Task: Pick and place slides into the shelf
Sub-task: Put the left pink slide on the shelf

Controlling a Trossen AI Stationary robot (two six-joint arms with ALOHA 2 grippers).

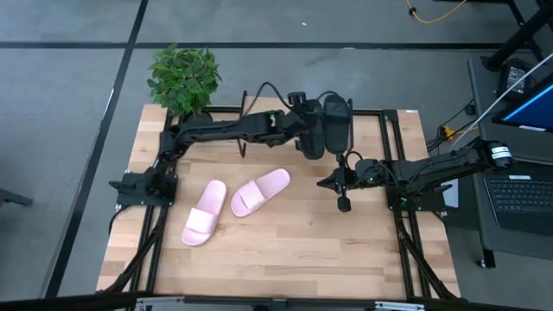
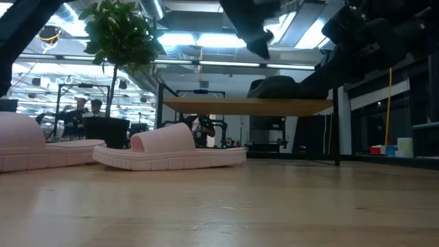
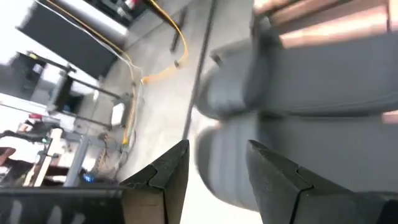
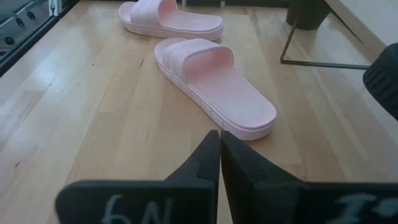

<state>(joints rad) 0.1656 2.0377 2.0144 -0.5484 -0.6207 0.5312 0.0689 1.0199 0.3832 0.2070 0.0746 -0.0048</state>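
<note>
Two black slides (image 1: 336, 121) lie side by side on the shelf (image 2: 206, 106) at the table's far side; in the left wrist view they show as grey shapes (image 3: 311, 81) on the wood plank (image 3: 323, 12). My left gripper (image 3: 214, 168) hangs open just above them (image 1: 314, 138), with nothing gripped between its fingers. Two pink slides (image 1: 259, 192) (image 1: 204, 212) rest sole-down on the tabletop left of centre. My right gripper (image 4: 219, 149) is shut and raised over the table, right of the nearer pink slide (image 4: 214, 84).
A potted plant (image 1: 183, 79) stands at the table's far left corner. The shelf's thin black legs (image 4: 311, 62) stand on the table behind the pink slides. Bare wood spreads across the table's near half (image 1: 285, 259). People and desks show in the room beyond (image 2: 86, 110).
</note>
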